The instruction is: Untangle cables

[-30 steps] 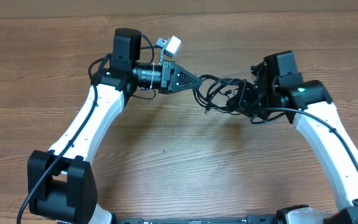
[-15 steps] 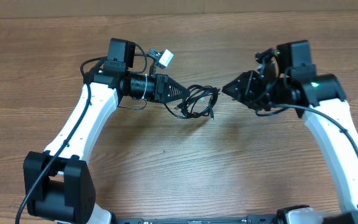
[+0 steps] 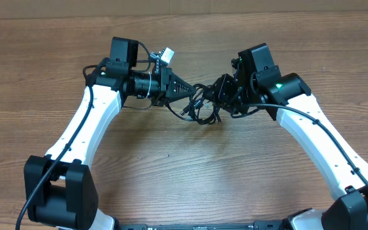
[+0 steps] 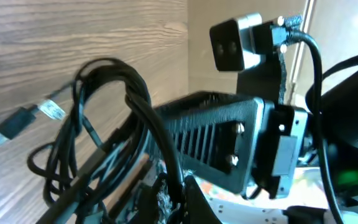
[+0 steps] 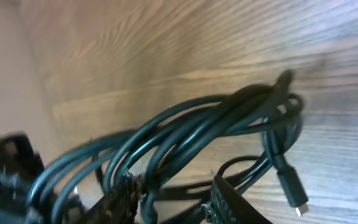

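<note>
Left fingers (image 3: 186,93) were pinched shut on one end of the cables (image 3: 203,110), whose black loops sagged just beyond the tips toward the desk (image 3: 184,172). Right fingers (image 3: 222,93) stood partway apart on the opposite side, straddling strands of the same bundle, not visibly clamped. Bundle judged light, limp and a little springy, with a smooth jacket. Best pinched on a single outer loop, away from the small plug (image 5: 294,198).

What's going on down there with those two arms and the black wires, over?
Left gripper shut on cables. Right gripper open at the bundle. Cables tangled. Nothing in the way.
</note>
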Controlling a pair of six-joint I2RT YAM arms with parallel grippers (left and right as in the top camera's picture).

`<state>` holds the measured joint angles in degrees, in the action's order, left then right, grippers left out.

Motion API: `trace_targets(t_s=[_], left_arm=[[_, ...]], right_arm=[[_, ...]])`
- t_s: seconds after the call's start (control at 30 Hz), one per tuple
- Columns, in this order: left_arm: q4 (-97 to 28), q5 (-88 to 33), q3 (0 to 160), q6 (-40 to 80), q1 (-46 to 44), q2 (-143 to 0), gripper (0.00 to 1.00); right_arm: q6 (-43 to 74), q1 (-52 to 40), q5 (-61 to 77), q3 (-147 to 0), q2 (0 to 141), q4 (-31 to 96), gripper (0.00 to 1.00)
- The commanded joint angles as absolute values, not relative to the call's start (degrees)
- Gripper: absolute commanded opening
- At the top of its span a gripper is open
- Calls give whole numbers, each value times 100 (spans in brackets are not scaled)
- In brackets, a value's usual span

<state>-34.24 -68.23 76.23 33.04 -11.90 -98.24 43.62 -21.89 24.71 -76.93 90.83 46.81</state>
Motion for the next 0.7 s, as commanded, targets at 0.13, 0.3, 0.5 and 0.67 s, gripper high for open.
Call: trace_targets(t_s=[0.13,0.3,0.5,0.67], left_arm=[[-3395,-7463,7675,3649,-1219,-9701,4],[-3393,-7487,7675,3649,-1219,-9701,4],[-3197,-7502,7675,3756,-1146,-9701,4],[-2777,-7714,7675,4025,-1039,-9701,5]], right_arm=[[4781,-2281,2475,-7721,9544,4071,34],[4871,-2539,2571,-7721,9813,3798,31],[4757,-2539,3365,-7723,9806,3509,27],[4552,-2545,3319,-7721,9843,3544,28]])
